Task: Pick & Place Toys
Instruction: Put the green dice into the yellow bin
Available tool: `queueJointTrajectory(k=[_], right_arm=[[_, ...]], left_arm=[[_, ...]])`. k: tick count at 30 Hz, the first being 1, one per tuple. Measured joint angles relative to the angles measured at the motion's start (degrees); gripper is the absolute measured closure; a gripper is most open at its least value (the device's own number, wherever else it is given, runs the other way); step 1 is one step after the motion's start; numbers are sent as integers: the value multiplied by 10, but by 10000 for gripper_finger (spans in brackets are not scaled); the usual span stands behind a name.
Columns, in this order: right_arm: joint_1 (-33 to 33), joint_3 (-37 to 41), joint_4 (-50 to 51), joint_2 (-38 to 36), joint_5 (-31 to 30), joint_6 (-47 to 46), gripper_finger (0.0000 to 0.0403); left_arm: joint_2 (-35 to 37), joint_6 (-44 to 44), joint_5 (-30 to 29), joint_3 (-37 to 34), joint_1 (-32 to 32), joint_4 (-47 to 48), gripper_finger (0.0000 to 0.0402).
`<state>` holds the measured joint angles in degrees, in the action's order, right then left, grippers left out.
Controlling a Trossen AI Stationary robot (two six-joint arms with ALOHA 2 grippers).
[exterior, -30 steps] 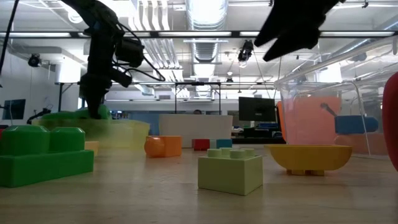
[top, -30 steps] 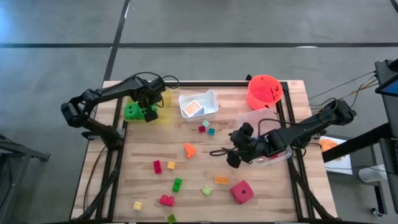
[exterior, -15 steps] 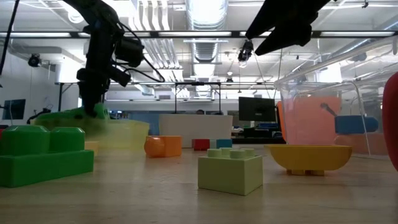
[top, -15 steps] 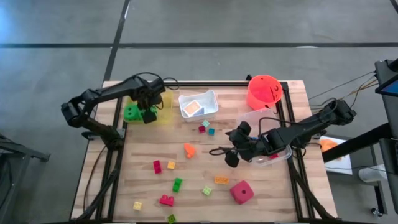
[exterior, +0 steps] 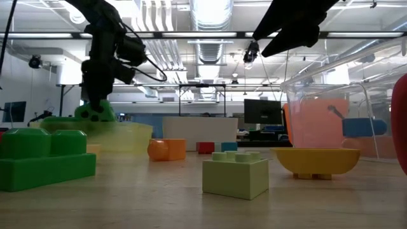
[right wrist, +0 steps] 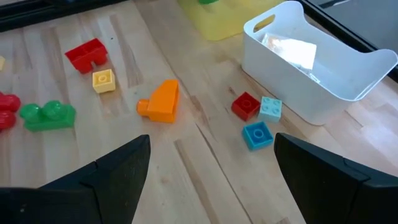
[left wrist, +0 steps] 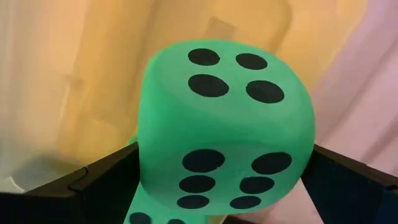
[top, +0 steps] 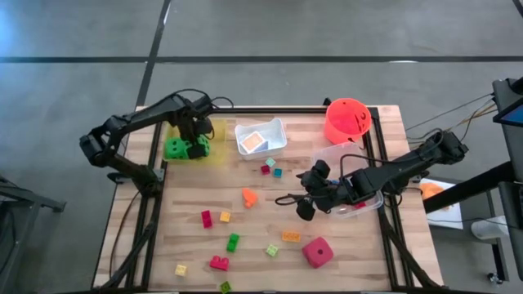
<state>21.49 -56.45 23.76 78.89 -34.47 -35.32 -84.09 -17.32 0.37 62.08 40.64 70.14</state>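
Observation:
My left gripper (top: 196,145) is at the far left, over the yellow tray (top: 216,135), open around a green die (left wrist: 224,124). This die also shows in the low view (exterior: 95,111), at the height of the tray's rim. A second green die (top: 174,149) lies right beside it. My right gripper (top: 305,204) hangs open and empty above the table's middle right, fingers wide apart (right wrist: 211,186). A pink-red die (top: 317,251) and several small bricks, among them an orange one (top: 249,197), lie on the wood. My left gripper has the green die between its two open fingers, one finger (left wrist: 93,183) on each side. The fingers point down into the yellow tray. Whether the die rests on anything below, I cannot tell.
A white tray (top: 261,139) with a card stands at the far middle. A round orange-red bucket (top: 347,120) and a clear tray (top: 335,155) stand at the far right. Loose bricks (top: 233,242) lie scattered over the near half, and three small ones (right wrist: 255,115) lie beside the white tray.
My left gripper has shifted a little over the yellow tray's left end with the green die, which now shows beside the other green die from above. My right gripper has risen slightly and stays open.

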Motion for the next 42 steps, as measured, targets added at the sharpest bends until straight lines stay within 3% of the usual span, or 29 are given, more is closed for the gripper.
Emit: queueJointTrajectory(k=[3,9,14,16,18,22,25,29,34,39,42], right_arm=[[0,0,0,0,0,2,66],[0,0,0,0,1,1,66],[-1,0,-8,0,-25,2,66],[-6,3,-51,10,-71,0,66],[-21,7,-120,26,-76,22,66],[-68,7,-297,76,14,86,73],[-107,5,-376,113,71,95,99],[-153,-22,-393,155,86,89,152],[-198,-93,-389,219,96,100,216],[-232,-187,-383,293,160,90,279],[-242,-238,-363,331,168,74,325]], left_arm=[[-1,16,10,0,2,-13,1],[-1,17,-52,8,4,23,1],[-1,10,-10,9,0,16,1],[-1,10,-7,9,-1,6,1],[-1,10,-7,9,-1,7,1],[-1,5,2,10,-1,3,2],[3,-11,37,9,-1,-12,2],[26,-23,85,5,-1,-54,2],[39,-22,80,6,1,-78,2],[42,-3,68,4,1,-79,2],[41,2,60,4,1,-75,2]])
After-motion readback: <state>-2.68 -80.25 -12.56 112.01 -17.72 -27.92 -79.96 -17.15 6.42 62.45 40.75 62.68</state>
